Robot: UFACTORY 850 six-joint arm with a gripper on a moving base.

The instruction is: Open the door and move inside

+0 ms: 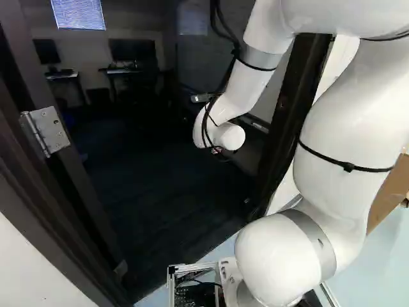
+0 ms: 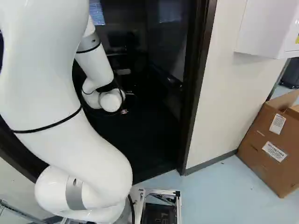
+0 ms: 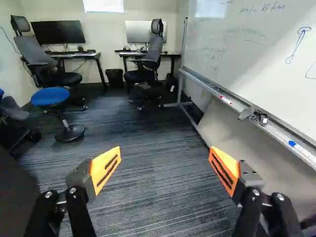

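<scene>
Hand (image 3: 165, 152) found released and empty, extended over the carpet (image 3: 148, 118) — presumably to lead the drive inside. Door frame (image 2: 198, 84) stands behind it, hinge (image 1: 48, 130) behind and left — door leaf not identifiable with certainty.

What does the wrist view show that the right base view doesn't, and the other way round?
Only the wrist view: the blue-seated stool and the handwriting on the whiteboard.
Only the right base view: the dark door frame, the cardboard box and the pale floor outside.
Both: the window with its blinds, across the room.
</scene>
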